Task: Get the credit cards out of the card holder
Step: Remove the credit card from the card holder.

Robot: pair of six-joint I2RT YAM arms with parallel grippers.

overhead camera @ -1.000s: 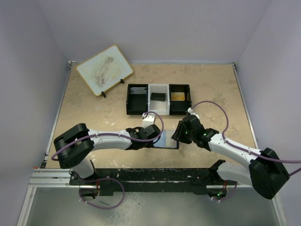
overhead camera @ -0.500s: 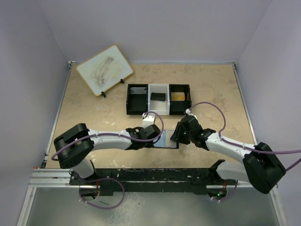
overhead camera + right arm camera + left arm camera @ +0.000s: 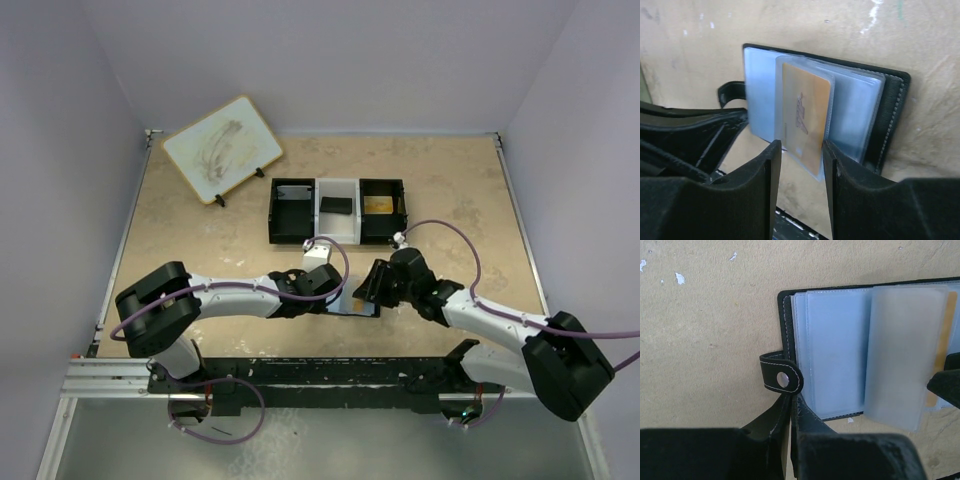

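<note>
The card holder (image 3: 352,299) lies open on the table, black outside with pale blue clear sleeves inside (image 3: 840,345). My left gripper (image 3: 790,399) is shut on its snap strap (image 3: 782,375) at the left edge. In the right wrist view a tan credit card (image 3: 805,117) sits in a raised clear sleeve of the card holder (image 3: 890,115). My right gripper (image 3: 802,155) is open, its fingers either side of that sleeve's lower end, one touching its edge. The card's edge shows through the sleeve in the left wrist view (image 3: 941,340). In the top view my right gripper (image 3: 372,290) is at the holder's right edge.
A black-and-white three-compartment tray (image 3: 293,212) stands behind, with a dark item (image 3: 336,205) in the middle and a golden one (image 3: 378,205) at right. A small white box (image 3: 318,254) sits by the left wrist. A tilted board (image 3: 222,148) stands back left.
My right gripper has moved left, up to the open card holder's right side. The left arm and the holder have stayed put.
</note>
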